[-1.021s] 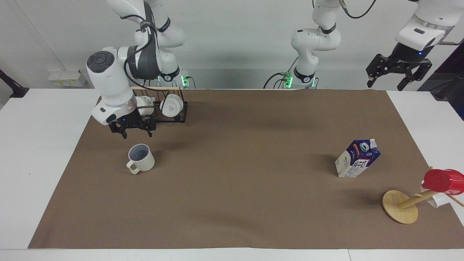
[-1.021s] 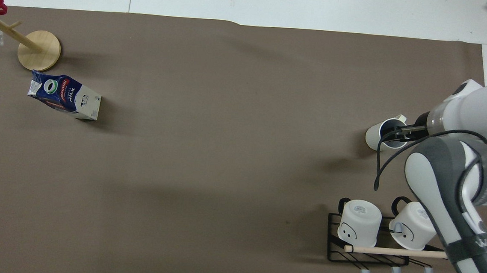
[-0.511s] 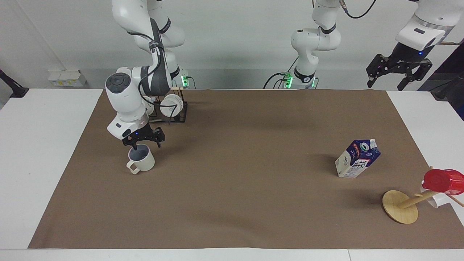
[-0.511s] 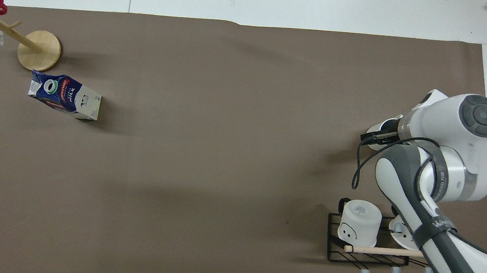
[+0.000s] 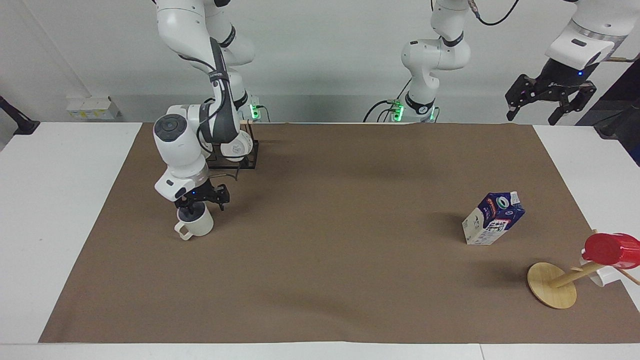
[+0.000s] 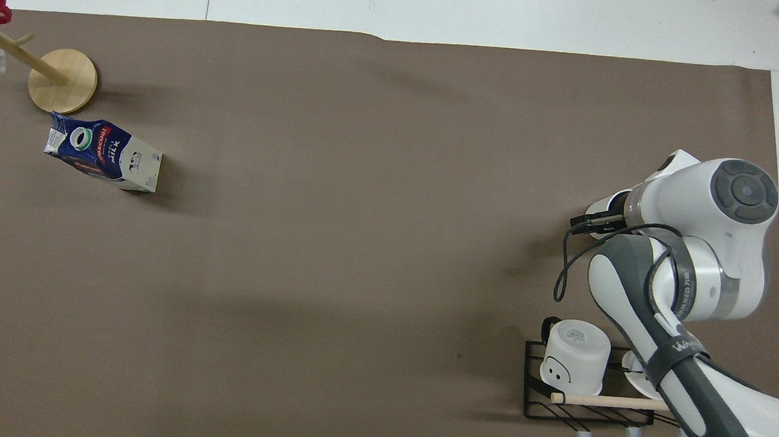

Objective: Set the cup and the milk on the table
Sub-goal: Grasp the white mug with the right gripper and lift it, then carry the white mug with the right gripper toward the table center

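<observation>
The right claw (image 5: 200,204), jaws spread with one finger inside the upright cup (image 5: 196,223) on the desk (image 5: 60,210), holds nothing yet and should pinch the rim squarely before lifting; the left claw (image 5: 549,102) waits open, empty.

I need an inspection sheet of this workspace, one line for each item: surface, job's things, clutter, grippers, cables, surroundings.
Surface: white table under a brown mat.
Job's things: cup upright on the mat at the right arm's end; milk upright on the mat at the left arm's end.
Clutter: black rack with white mugs; wooden stand bearing a red cup.
Grippers: right gripper at the cup's rim, one finger inside; left gripper open, waiting above the table's edge.
Cables: black cable looping from the right arm.
Surroundings: grey wall.
</observation>
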Motion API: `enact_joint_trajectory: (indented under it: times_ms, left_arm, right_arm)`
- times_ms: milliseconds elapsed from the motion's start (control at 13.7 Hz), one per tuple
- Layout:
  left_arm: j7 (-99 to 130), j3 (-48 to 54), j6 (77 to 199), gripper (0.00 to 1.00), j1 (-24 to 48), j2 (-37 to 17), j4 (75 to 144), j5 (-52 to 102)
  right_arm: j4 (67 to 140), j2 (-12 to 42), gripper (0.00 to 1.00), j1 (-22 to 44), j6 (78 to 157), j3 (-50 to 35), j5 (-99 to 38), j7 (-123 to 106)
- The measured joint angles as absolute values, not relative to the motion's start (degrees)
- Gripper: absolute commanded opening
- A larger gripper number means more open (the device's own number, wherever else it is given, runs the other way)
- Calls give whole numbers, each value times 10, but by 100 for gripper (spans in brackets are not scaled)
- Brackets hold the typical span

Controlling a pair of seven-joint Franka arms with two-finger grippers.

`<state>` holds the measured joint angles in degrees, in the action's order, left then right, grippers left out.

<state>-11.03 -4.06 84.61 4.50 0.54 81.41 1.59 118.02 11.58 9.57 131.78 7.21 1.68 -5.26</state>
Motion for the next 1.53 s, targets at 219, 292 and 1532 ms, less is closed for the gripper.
enact_joint_trajectory:
  times_ms: [219, 292, 1532]
  left_arm:
    - [-110, -41, 846, 100, 45, 5, 814, 16]
    - [-110, -41, 846, 100, 45, 5, 814, 16]
    - [-110, -41, 846, 100, 45, 5, 814, 16]
  right_arm:
    - [1181, 116, 0, 95, 1318, 73, 17, -62]
    - [1181, 116, 0, 95, 1318, 73, 17, -62]
    - [991, 121, 0, 184, 1101, 70, 14, 149]
